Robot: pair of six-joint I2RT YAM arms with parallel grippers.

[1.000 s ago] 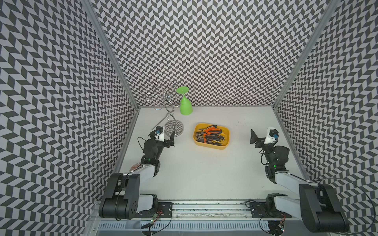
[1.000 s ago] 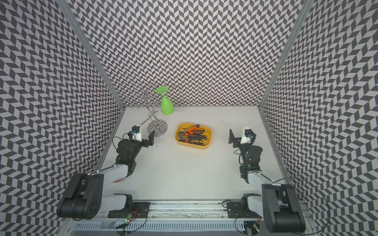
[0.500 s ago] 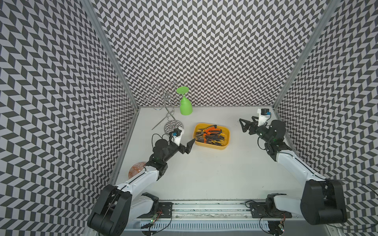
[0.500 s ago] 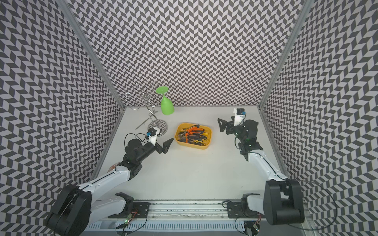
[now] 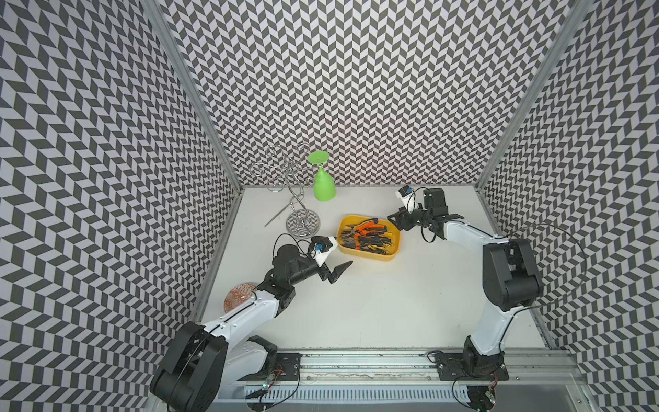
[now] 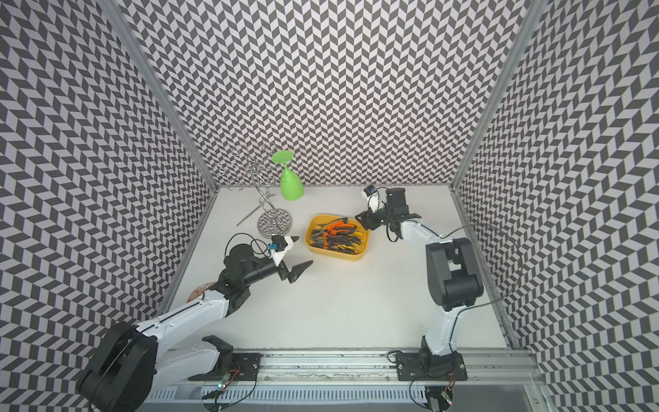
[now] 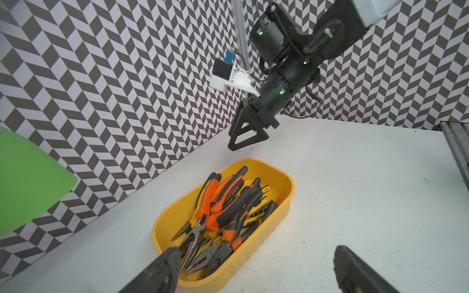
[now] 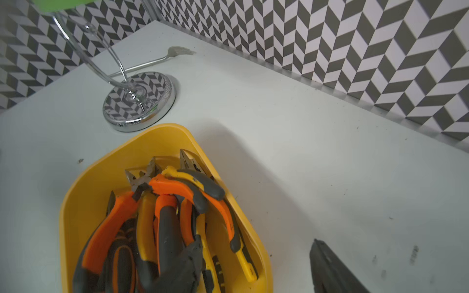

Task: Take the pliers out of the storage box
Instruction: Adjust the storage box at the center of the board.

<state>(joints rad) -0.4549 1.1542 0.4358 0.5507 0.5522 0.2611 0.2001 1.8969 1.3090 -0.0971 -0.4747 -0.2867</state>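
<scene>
In both top views the pliers point(image 5: 367, 235) fill the storage box point(image 5: 363, 254) on the surface point(image 5: 392, 303), chrome stand point(image 5: 303, 224) just beside it, my left pincer point(image 6: 305, 249) wide, my right pincer point(image 5: 394, 218) part-spread above its end.

Bright even light, soft shadow beside storage box point(image 8: 82, 185), blurred wrist-view edges.
</scene>
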